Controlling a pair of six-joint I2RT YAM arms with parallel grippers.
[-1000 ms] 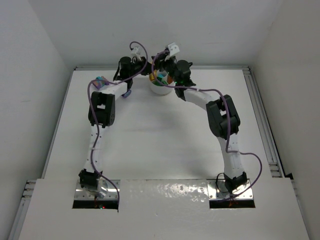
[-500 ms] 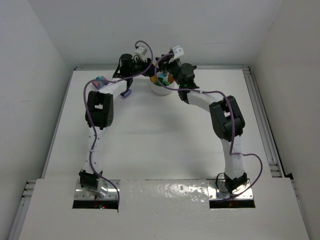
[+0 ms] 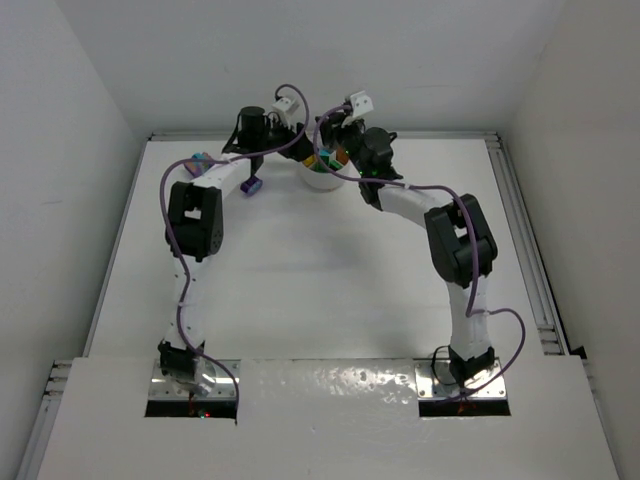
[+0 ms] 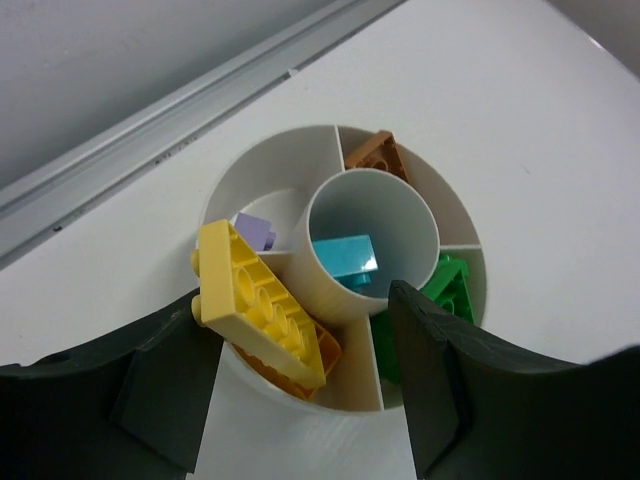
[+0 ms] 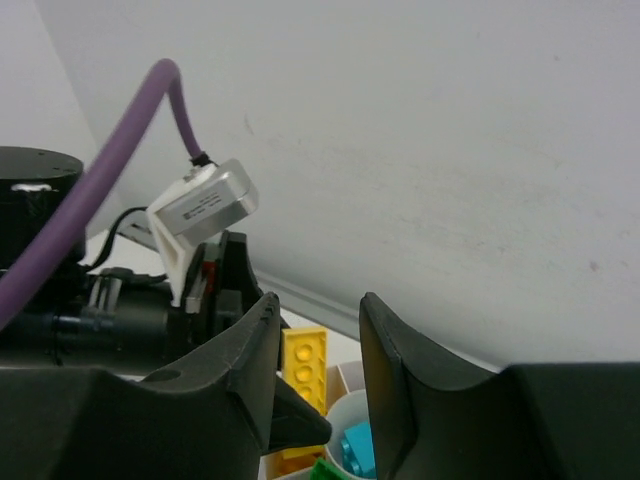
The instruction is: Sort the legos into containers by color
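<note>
jaws of the left gripper (image 4: 298,300) stand spread, one dark finger on each side of the near part of the white dish (image 4: 232,178), pinching nothing. a yellow brick (image 4: 262,312) lies tilted on the dish's left rim, just beside the left finger, with an orange brick (image 4: 322,352) under it. a teal brick (image 4: 345,262) sits in the central well, a purple brick (image 4: 255,232) in the far-left section, a brown-orange brick (image 4: 375,155) in the far section and a green brick (image 4: 450,290) at the right. the right gripper (image 5: 315,300) holds its jaws a little apart with nothing between them; the dish shows low behind them.

a second ago both elbows sat closer in. they have since swung outward, and more of the dish's colours show from above. a stray purple piece (image 3: 252,184) stays on the table (image 3: 320,280) left of the dish.

the dish's near rim shows between the left gripper's fingers. from above, both sets of fingertips are lost behind wrists and cables, and a small cluster of legos (image 3: 200,158) at the far left is too small to sort by colour.
</note>
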